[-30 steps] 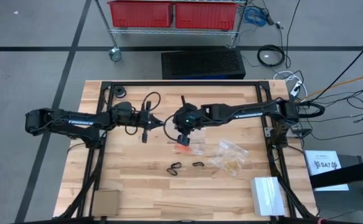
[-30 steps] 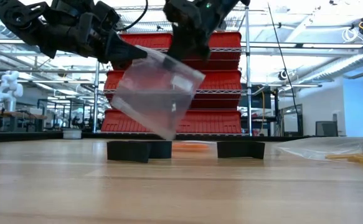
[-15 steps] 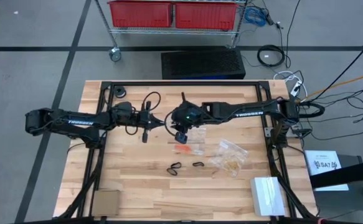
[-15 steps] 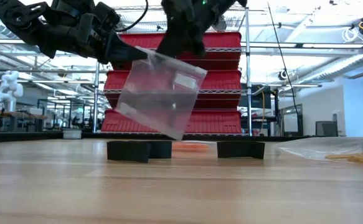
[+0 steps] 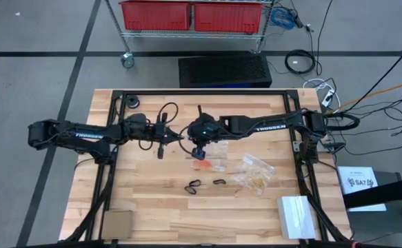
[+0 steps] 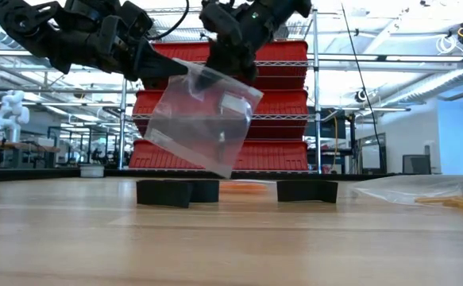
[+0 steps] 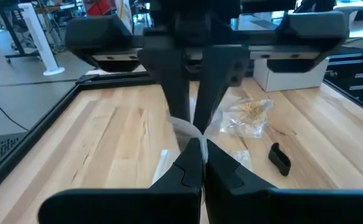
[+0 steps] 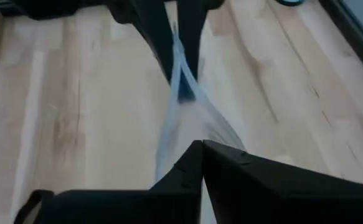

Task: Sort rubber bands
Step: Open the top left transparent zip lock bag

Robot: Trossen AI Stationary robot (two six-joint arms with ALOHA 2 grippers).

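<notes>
Compared with a second earlier, I saw my right pincer [image 6: 229, 70] had slid toward the left arm and closed fully, its tips in the open mouth of the clear, square plastic bag [image 6: 203, 119], which now hung a little less tilted above the pale wooden counter [image 5: 145, 200]. My left pincer [image 6: 158, 70] stayed pinched shut on the bag's top corner, so it alone held the bag in the air. On the counter, three small black rubber bands [image 5: 194, 185] lay near the front, orange-red ones [image 5: 202, 165] sat just under the bag, and pale tan ones [image 5: 257, 183] rested inside a second clear bag [image 5: 254, 172] to the right.
</notes>
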